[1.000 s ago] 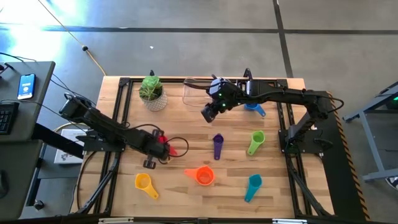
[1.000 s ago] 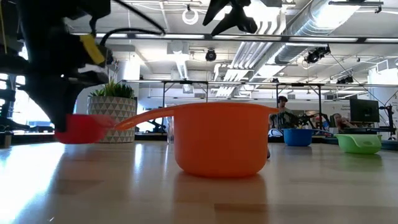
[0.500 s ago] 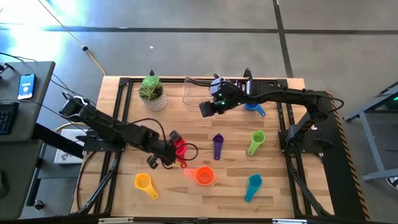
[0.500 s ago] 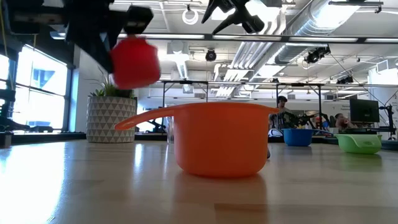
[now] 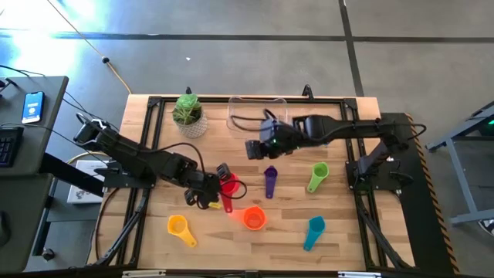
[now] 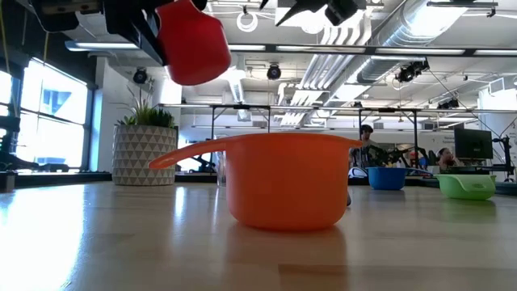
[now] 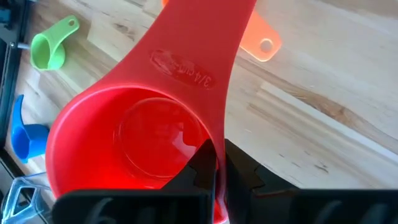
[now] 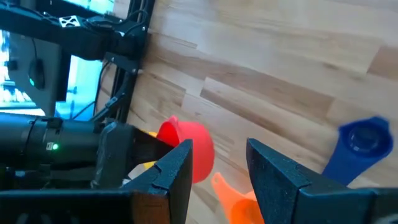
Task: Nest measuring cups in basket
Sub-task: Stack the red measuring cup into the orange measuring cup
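My left gripper (image 5: 217, 187) is shut on the red measuring cup (image 5: 228, 185), held in the air just left of the orange cup (image 5: 254, 219); the low view shows the red cup (image 6: 194, 42) high above the orange cup (image 6: 283, 182). My right gripper (image 5: 255, 148) hovers open near the purple cup (image 5: 270, 182), touching nothing. The green (image 5: 317, 177), teal (image 5: 314, 232) and yellow (image 5: 179, 228) cups lie on the table. The blue cup (image 7: 25, 134) shows in the left wrist view. The clear basket (image 5: 257, 108) sits at the far edge. My left gripper holds the red cup by the bowl's wall (image 7: 214, 134), right where the handle starts. One finger (image 7: 205, 163) is inside the bowl and the other is outside. The cup is lifted clear and tilted, its handle (image 7: 202, 43) pointing away from the gripper.
A green plant in a white pot (image 5: 188, 114) stands at the far left, next to the basket. Black frame rails run along the table's edges. Bare wood lies between the cups in the table's middle and along its near edge.
My left gripper has carried the red cup up off the table and toward the right, near the orange cup; the cup has tipped as it rose. My right gripper has moved from the basket toward the near edge, ending close to the purple cup.
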`<action>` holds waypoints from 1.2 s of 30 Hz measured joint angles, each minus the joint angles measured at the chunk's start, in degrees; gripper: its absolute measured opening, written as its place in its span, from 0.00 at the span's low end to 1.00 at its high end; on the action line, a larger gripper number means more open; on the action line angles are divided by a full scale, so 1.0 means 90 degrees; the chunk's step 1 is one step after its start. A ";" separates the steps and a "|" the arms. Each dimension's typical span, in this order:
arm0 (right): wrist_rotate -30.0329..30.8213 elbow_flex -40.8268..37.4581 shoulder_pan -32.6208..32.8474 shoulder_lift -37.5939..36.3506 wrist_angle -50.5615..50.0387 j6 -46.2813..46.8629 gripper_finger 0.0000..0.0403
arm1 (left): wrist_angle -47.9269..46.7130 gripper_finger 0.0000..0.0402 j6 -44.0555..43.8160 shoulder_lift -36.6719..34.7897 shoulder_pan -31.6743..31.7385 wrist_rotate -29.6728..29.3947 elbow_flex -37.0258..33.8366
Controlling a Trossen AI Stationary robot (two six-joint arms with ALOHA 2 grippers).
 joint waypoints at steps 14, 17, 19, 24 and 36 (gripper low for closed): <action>0.0962 0.0000 0.1031 0.0709 0.0316 0.1258 0.35 | 0.0029 0.01 0.0322 0.0000 0.0105 0.0578 0.0002; 0.1108 0.0000 0.1109 0.0775 0.0317 0.1308 0.35 | 0.0009 0.01 0.0889 0.0112 0.0098 0.0589 0.0015; 0.1245 0.0000 0.1166 0.0783 0.0312 0.1451 0.35 | -0.0326 0.01 0.1213 0.0202 0.0133 0.0460 0.0010; 0.1462 0.0000 0.1281 0.0785 0.0360 0.1493 0.35 | -0.0703 0.01 0.1679 0.0633 0.0299 0.0348 0.0002; 0.1650 0.0000 0.1380 0.0785 0.0475 0.1468 0.35 | -0.0511 0.01 0.2063 0.1637 0.0627 0.0325 0.0000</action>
